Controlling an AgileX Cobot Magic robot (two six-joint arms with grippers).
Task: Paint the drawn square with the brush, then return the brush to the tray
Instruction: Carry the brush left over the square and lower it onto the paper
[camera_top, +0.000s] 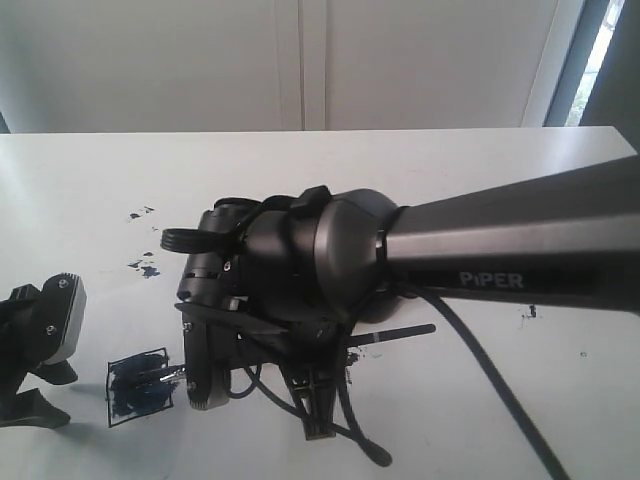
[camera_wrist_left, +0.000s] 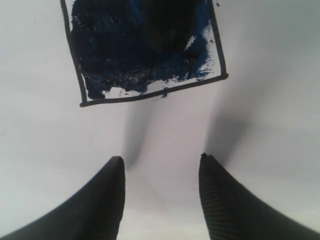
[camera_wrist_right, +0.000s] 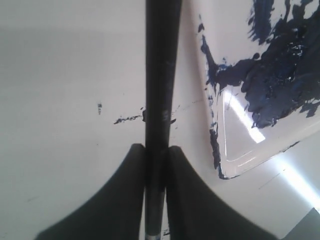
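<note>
The right claw (camera_wrist_right: 156, 150) clamps the brush (camera_wrist_right: 159, 75) by its shaft, just beside the tray (camera_wrist_right: 216, 145). The left claw (camera_wrist_left: 160, 162) gapes empty near the square (camera_wrist_left: 140, 60). The square looks mostly filled, so stroke lightly along its bare edge, inside the lines, before traying.

Place: a bare robotics lab or test room.
Worktop (camera_top: 450, 160): wide plain white table, dark-blue paint specks (camera_top: 148, 268) at 9 o'clock.
Wall (camera_top: 150, 60): blank white panels at 12 o'clock.
Window (camera_top: 603, 40): dark-framed daylight strip at 1 o'clock.
Robot arm (camera_top: 520, 250): black, lettered "PiPER".
</note>
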